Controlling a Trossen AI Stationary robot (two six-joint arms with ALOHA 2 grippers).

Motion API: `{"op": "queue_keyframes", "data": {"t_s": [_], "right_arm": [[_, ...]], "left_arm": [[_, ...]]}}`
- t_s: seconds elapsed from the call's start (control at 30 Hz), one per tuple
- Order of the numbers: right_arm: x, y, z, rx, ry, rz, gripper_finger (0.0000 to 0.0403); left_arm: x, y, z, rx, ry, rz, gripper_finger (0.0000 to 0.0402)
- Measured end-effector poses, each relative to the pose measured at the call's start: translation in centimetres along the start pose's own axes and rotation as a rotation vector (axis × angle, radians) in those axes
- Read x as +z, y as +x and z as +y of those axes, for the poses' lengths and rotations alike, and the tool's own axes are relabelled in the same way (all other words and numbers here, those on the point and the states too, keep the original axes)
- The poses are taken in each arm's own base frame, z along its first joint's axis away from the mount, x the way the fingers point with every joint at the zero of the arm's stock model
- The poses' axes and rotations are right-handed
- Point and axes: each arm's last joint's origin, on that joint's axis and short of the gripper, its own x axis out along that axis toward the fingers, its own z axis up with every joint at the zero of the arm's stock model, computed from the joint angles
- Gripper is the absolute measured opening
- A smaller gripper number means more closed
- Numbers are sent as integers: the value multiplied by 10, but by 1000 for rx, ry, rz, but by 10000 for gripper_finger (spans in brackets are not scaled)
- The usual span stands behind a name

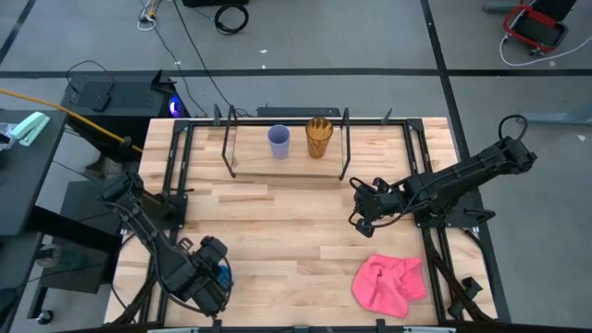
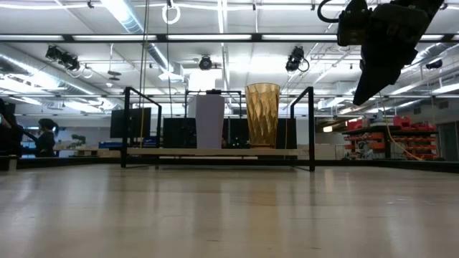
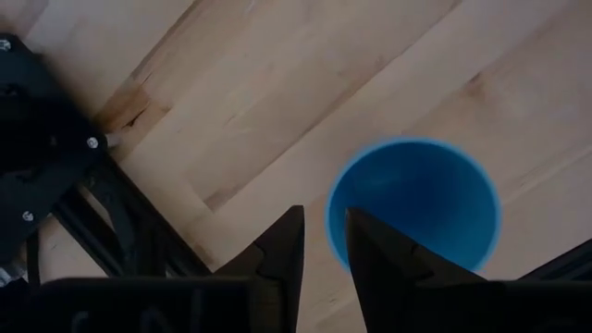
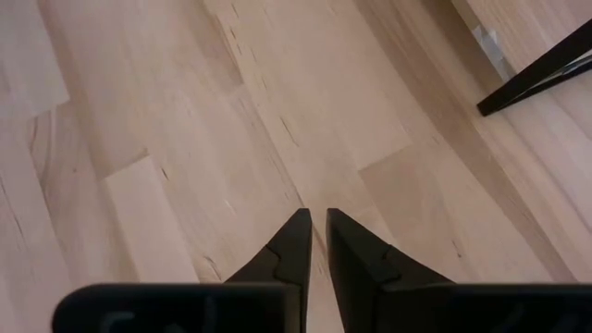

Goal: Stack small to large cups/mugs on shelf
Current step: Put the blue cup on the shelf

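Observation:
The short blue cup (image 3: 412, 203) is open side up near the table's near left corner; it shows as a blue patch in the high view (image 1: 228, 273). My left gripper (image 3: 324, 217) (image 1: 220, 270) is above it, slightly open. The lavender cup (image 1: 278, 141) (image 2: 209, 122) and the taller amber cup (image 1: 319, 137) (image 2: 262, 115) stand upright side by side on the shelf's wood board (image 1: 250, 162) (image 2: 215, 152) at the table's far middle. My right gripper (image 1: 359, 205) (image 4: 319, 217) is shut and empty, held above the table right of the middle. My left gripper has nothing between its fingers, which hang above the blue cup. The fingers come from above, pointing down. Whether the cup's base is on the table cannot be told.
A pink cloth (image 1: 388, 284) lies crumpled near the table's near right corner. The shelf's black rod frame (image 1: 347, 143) stands at both ends of the board. Bare wood lies between the shelf and the near edge.

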Motion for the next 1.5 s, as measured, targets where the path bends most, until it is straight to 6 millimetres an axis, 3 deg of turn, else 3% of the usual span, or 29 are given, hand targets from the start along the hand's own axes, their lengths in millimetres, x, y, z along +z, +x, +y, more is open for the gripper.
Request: {"op": "queue_keyframes", "data": {"t_s": [0.1, 0.27, 0.37, 0.67, 1.27, 1.5], "right_arm": [[0, 0, 0, 0, 0, 0, 46], [0, 0, 0, 0, 0, 0, 46], [0, 0, 0, 0, 0, 0, 45], [0, 0, 0, 0, 0, 0, 48], [0, 0, 0, 0, 1, -1, 48], [0, 0, 0, 1, 1, -1, 48]], "left_arm": [[-1, 3, -2, -7, -7, 1, 90], [-7, 31, -2, 12, 5, 89, 91], [-10, 38, 2, 60, -2, 149, 91], [-8, 29, 3, -29, -5, 106, 84], [0, 30, 1, -42, -24, 60, 90], [3, 44, 3, -7, -41, 70, 91]]}}
